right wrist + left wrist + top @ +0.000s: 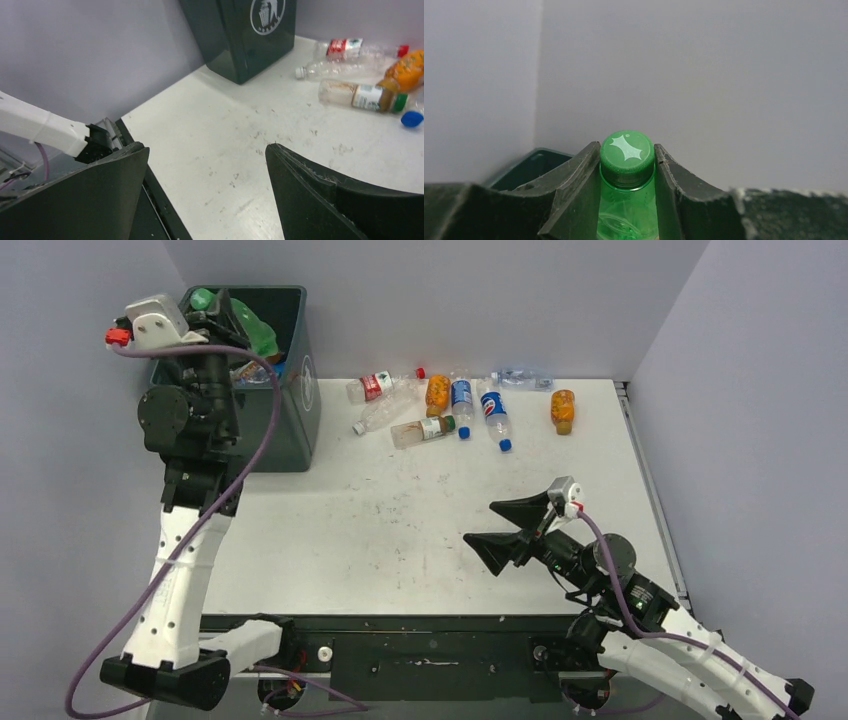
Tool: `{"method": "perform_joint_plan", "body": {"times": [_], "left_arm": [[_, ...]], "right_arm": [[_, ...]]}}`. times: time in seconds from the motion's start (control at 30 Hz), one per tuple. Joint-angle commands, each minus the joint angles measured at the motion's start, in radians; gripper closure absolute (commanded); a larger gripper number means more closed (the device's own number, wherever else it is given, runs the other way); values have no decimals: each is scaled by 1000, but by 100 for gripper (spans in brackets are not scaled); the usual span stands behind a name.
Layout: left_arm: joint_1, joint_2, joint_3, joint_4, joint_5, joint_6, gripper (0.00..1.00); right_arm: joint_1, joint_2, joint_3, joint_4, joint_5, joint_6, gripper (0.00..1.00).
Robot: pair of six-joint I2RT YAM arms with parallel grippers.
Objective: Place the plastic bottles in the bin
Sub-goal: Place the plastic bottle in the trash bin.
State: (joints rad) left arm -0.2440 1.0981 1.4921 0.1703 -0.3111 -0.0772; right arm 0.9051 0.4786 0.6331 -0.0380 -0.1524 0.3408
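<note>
My left hand is clenched on the neck of a green bottle, just under its green cap, and holds it above the bin. I judge the bottle empty and light. Its thin body would dent and slip, but the neck is stiff, so this is a good place to hold. My right hand is released, with nothing in it, over the table. The other plastic bottles lie at the far side, near the bin.
</note>
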Motion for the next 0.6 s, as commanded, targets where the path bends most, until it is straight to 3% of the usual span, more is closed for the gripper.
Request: {"method": "perform_joint_plan", "body": {"times": [0.0,0.2,0.3,0.33,0.37,0.43,0.47,0.57], "left_arm": [[78,80,-7,263,-168,24,100],[135,238,-62,472,-223,123,100],[149,327,-36,494,-277,151,94],[150,370,-7,476,-291,158,88],[152,385,4,465,-300,162,73],[152,408,13,466,-303,160,20],[148,404,8,481,-302,162,0],[111,373,-6,543,-314,188,4]], "right_arm": [[6,-5,-56,79,92,35,10],[6,23,-109,137,96,110,10],[6,28,-143,179,89,132,10],[5,30,-148,182,94,132,10],[6,32,-152,180,99,131,10],[6,39,-156,173,111,123,10],[5,43,-152,165,119,118,10],[5,57,-136,144,148,105,10]]}}
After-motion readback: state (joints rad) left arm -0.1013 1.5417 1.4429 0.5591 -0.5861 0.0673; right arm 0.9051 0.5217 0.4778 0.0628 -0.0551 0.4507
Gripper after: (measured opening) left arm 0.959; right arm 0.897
